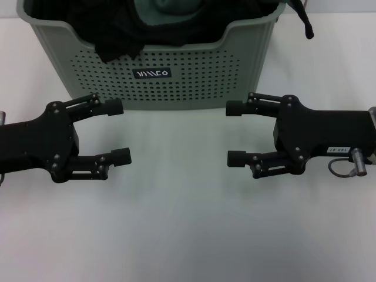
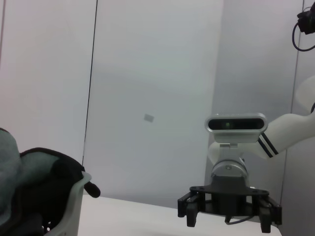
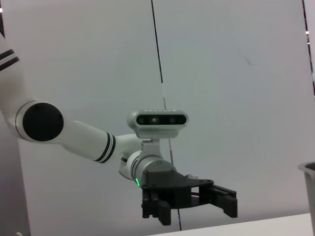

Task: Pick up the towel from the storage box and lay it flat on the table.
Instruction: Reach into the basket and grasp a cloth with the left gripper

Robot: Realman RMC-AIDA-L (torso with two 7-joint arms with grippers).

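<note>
The sage-green storage box [image 1: 176, 82] stands at the back middle of the white table [image 1: 182, 223], its black label facing me. Inside it, the dark green towel [image 1: 170, 12] lies bunched at the back, partly under black fabric [image 1: 111, 32]. My left gripper [image 1: 117, 131] is open and empty over the table, in front of the box's left half. My right gripper [image 1: 234, 133] is open and empty in front of its right half. Both point toward each other. The left wrist view shows a box corner [image 2: 74, 201] and the right gripper [image 2: 229, 219]. The right wrist view shows the left gripper [image 3: 192, 206].
A black strap [image 1: 305, 20] hangs over the box's right rim. Bare white table lies between and in front of the grippers. A pale wall [image 2: 147, 73] stands behind the table.
</note>
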